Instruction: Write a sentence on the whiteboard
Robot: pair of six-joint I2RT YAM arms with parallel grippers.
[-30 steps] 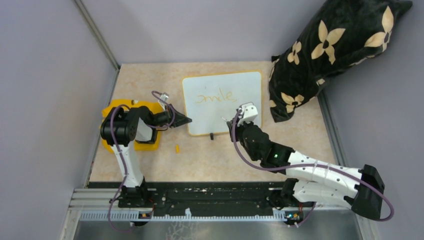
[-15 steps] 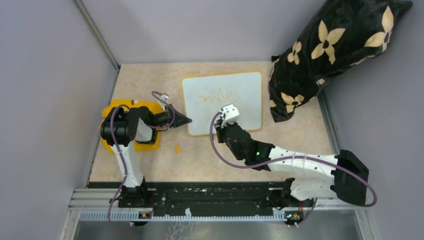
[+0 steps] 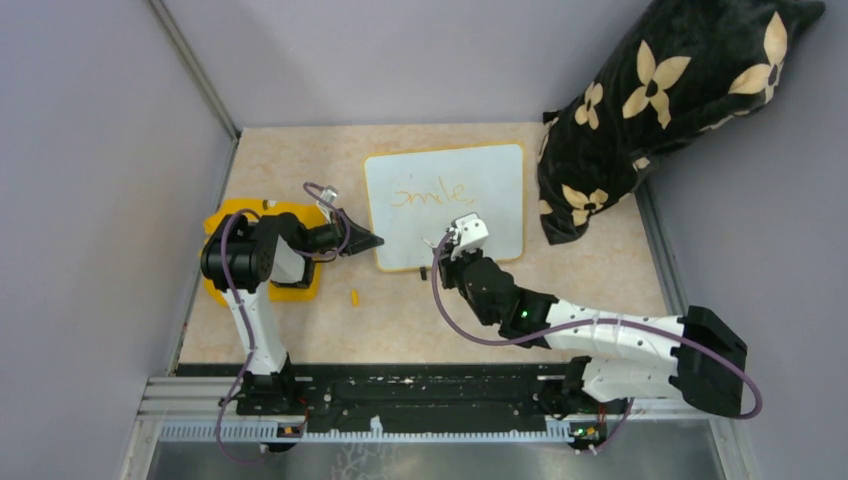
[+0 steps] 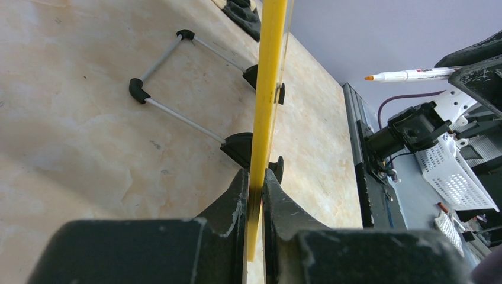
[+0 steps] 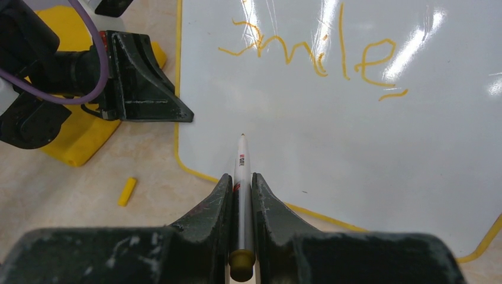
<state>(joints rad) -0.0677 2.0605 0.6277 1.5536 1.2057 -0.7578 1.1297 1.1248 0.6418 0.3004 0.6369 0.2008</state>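
Note:
The whiteboard (image 3: 490, 225) is propped up on a stand on the table with a thin yellow rim. The sentence (image 3: 430, 193) is one orange line reading "smile", also in the right wrist view (image 5: 314, 53); no second line shows. My left gripper (image 3: 375, 240) is shut on the whiteboard's left rim, seen edge-on as a yellow strip (image 4: 269, 89) between its fingers (image 4: 256, 177). My right gripper (image 3: 447, 248) is shut on a white marker (image 5: 241, 168). The marker's orange tip is over the whiteboard's (image 5: 355, 148) lower left part, below the word. I cannot tell if the tip touches.
A small yellow cap (image 3: 354, 296) lies on the table in front of the board's left corner. A flat yellow piece (image 3: 228, 215) sits under the left arm. A black flowered pillow (image 3: 670, 100) lies at the back right. Walls stand close on both sides.
My right gripper with the marker has moved a little left along the board's lower part. The left gripper and the board have not moved.

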